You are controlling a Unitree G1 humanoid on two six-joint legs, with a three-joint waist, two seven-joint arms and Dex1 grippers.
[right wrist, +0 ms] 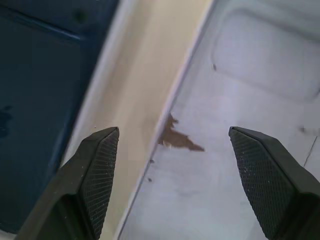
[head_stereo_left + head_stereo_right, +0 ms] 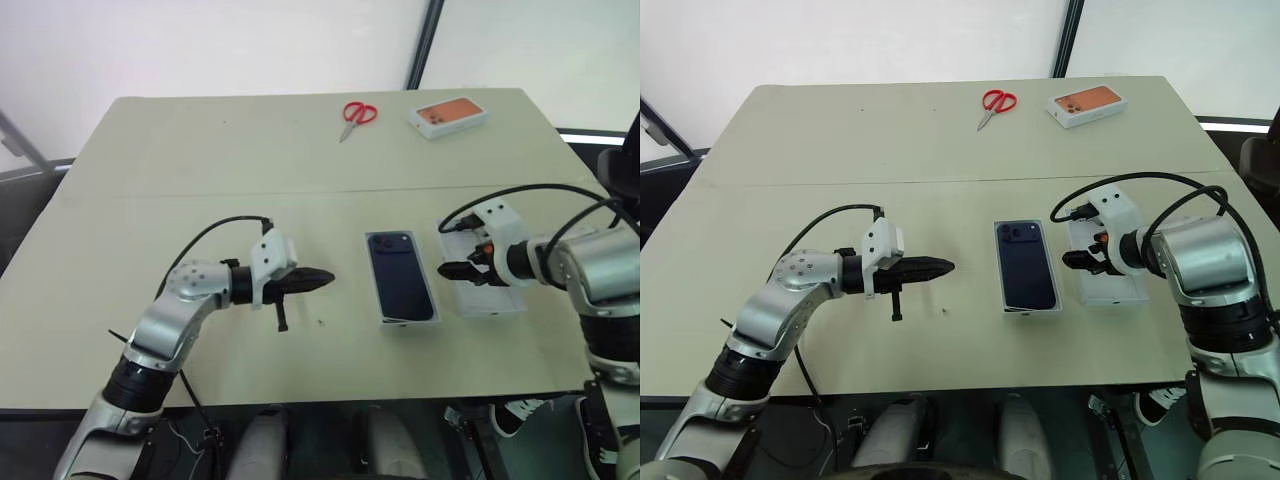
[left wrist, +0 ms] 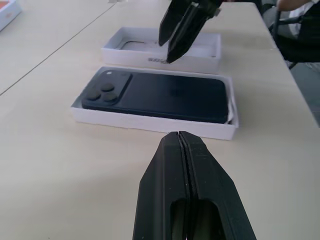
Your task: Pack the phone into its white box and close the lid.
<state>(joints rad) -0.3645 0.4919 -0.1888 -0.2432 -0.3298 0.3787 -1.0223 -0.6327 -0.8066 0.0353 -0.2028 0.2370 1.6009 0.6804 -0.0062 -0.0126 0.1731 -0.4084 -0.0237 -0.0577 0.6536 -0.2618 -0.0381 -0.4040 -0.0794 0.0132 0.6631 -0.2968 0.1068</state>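
- The phone (image 2: 400, 274) lies back-up inside the white box (image 2: 408, 319), its camera cluster at the far end, near the middle of the table (image 2: 200, 160) and just in front of me.
- Just to the right of that box, close beside it but apart, lies a second shallow white piece, which I take to be the lid (image 2: 500, 305), open side up, with an oval recess showing in its pale inner face.
- My right gripper (image 2: 452, 271) hangs over the near-left part of the lid, pointing down at it, fingers spread wide and holding nothing; in my right wrist view one fingertip (image 1: 102, 165) sits over the strip of table between the two boxes and the other over the lid's floor.
- My left gripper (image 2: 325, 280) hovers above the table to the left of the phone, pointing across toward it, fingers pressed together and empty.
- Well apart at the far edge lie red-handled scissors (image 2: 356, 116) and a white box with an orange picture (image 2: 448, 114).
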